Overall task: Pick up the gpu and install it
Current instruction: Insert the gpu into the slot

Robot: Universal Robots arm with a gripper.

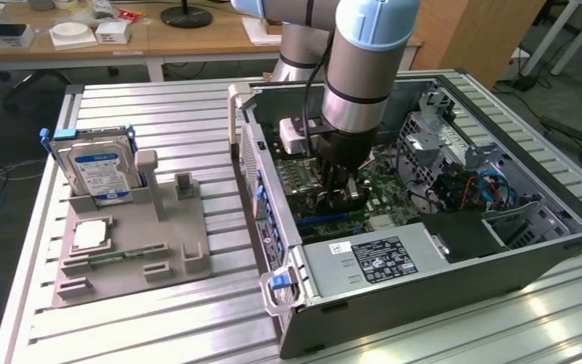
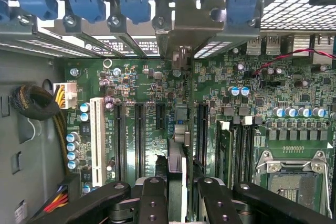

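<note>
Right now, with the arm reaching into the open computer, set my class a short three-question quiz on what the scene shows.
1. True or false: the hard drive stands in the grey fixture, outside the computer case.
2. What is clamped in the gripper? A) a screwdriver B) the gpu C) nothing
3. Fill in: the held card hangs edge-on over the green ____, in line with its long expansion slots.

Key: 1 true. 2 B. 3 motherboard.
</note>
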